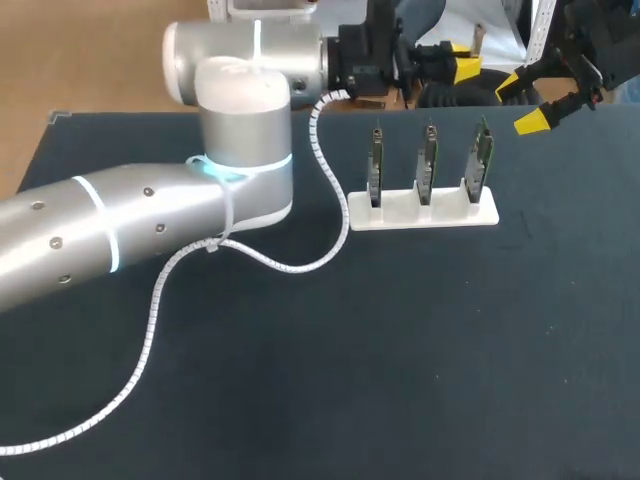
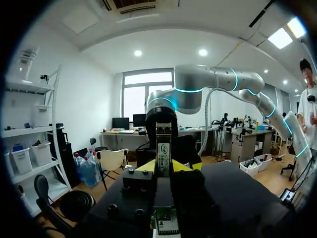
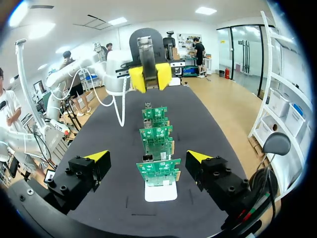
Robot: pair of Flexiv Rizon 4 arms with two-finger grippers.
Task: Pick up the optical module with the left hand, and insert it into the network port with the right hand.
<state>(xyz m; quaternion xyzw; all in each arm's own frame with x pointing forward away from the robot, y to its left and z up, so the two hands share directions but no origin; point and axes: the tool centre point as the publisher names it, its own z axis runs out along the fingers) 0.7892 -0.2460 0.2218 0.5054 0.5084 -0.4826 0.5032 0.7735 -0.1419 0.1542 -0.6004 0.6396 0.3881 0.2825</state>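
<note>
The optical module (image 2: 163, 144), a slim metal bar with a labelled face, stands upright between the yellow tips of my left gripper (image 2: 163, 166), which is shut on it. In the head view that left gripper (image 1: 464, 64) hovers past the table's far edge, behind the rack, with the module (image 1: 478, 38) sticking up. Three green circuit boards (image 1: 427, 165) stand in a white rack (image 1: 422, 212). My right gripper (image 1: 520, 103) hangs open at the rack's right end. From the right wrist, the boards (image 3: 157, 167) line up between its open fingers (image 3: 96, 156), with the module (image 3: 146, 49) beyond them.
A white coiled cable (image 1: 325, 170) trails from the left arm across the dark table (image 1: 450, 350), just left of the rack. The left arm's thick silver link (image 1: 120, 230) covers the table's left part.
</note>
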